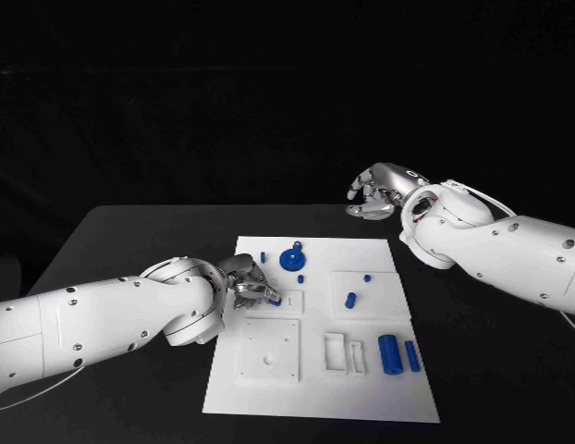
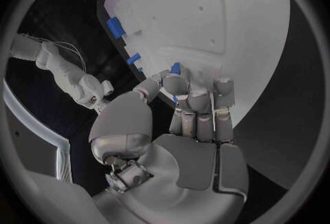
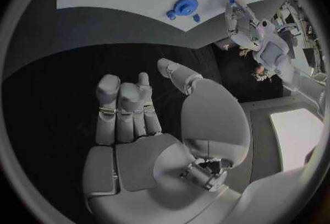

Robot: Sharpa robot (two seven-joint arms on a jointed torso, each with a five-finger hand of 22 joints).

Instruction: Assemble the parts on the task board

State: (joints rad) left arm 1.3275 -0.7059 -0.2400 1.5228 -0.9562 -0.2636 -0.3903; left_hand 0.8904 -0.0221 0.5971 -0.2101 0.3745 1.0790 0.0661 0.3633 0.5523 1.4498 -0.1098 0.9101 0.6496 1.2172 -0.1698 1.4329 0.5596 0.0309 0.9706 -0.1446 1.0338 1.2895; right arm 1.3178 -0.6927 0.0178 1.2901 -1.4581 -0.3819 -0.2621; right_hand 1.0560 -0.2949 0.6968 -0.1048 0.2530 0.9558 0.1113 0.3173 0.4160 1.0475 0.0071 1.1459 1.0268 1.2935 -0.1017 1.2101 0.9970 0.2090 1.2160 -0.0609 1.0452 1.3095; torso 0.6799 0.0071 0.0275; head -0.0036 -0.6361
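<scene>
I had the left hand [image 1: 250, 285] pinching a small blue part [image 2: 176, 68] over the task board [image 1: 368, 388] for seating, the right hand [image 1: 375, 192] part open and empty beyond it.

My board [image 1: 317, 398] is plain white on a black table [image 1: 128, 231], and the parts on it are blue: a gear [image 1: 294, 258], a small peg [image 1: 350, 300] and two cylinders [image 1: 389, 353] side by side. My arms are white with small dark dots, and both hands, left [image 1: 250, 286] and right [image 1: 374, 194], are silver. The small part [image 2: 175, 69] at my left fingertips is blue too.
</scene>
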